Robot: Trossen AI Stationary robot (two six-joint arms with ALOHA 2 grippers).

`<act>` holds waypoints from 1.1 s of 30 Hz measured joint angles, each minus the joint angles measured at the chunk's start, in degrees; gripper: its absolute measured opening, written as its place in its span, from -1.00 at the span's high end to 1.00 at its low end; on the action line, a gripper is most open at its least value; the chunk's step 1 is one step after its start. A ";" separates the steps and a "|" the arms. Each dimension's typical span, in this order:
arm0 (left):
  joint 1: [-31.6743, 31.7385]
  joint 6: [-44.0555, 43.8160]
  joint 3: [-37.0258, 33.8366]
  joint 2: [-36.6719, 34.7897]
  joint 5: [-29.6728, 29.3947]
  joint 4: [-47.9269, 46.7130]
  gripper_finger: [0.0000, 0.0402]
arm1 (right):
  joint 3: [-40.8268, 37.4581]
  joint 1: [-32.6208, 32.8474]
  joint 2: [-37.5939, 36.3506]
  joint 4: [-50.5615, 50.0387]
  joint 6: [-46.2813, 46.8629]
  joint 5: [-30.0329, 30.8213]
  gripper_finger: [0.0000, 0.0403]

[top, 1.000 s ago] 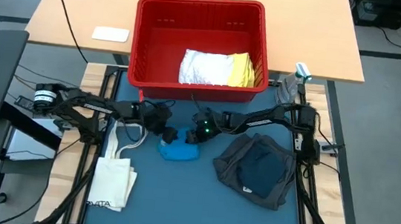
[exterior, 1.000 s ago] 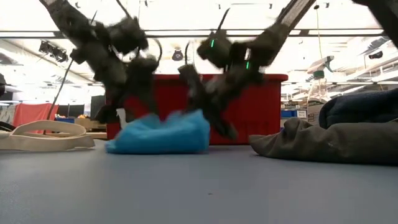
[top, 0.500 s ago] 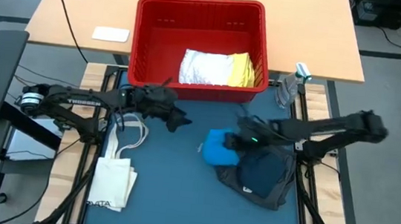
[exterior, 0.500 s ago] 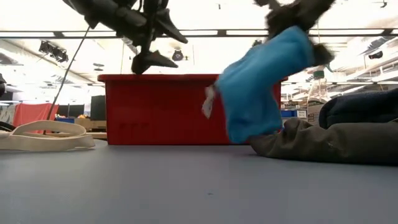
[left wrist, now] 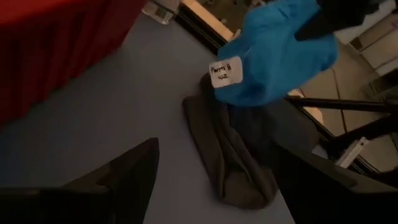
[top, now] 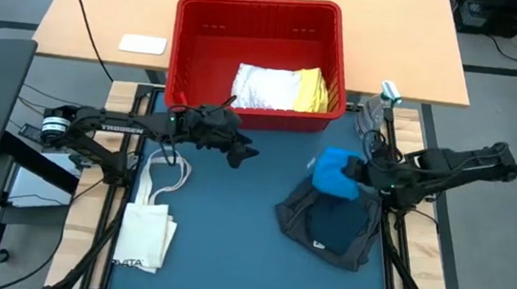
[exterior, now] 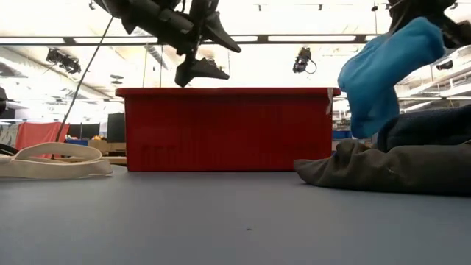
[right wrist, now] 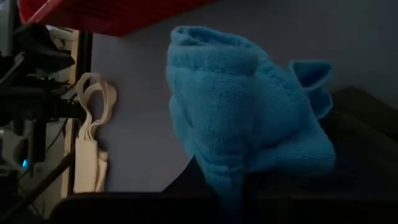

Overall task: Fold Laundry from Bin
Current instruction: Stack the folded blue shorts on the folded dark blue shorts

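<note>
From above, the right gripper point(top: 363, 172) held the bright blue cloth point(top: 337, 171) pinched shut over the dark pile point(top: 331, 220) at the right, probably to stack it there. The left gripper point(top: 240, 151) hung with fingers wide and empty just near of the red bin point(top: 183, 60), where white point(top: 263, 87) and yellow point(top: 311, 89) pieces remained.

The low view alone showed the blue cloth lifted clear of the mat.

The left wrist view revealed its white label point(left wrist: 225, 70).

The right wrist view showed the cream tote point(right wrist: 92, 149) far to the left.
</note>
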 joint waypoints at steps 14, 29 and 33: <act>-3.27 -3.69 0.54 1.01 0.48 -2.93 -0.53 | -7.37 24.95 12.65 9.91 24.46 -1.68 0.90; -0.54 -4.19 0.52 0.98 4.22 -3.04 -0.53 | -11.08 26.25 18.42 14.14 24.06 -10.30 0.07; -0.32 -4.77 0.52 0.98 4.44 -3.04 -0.53 | -11.08 26.21 11.69 13.08 25.39 -11.13 -0.06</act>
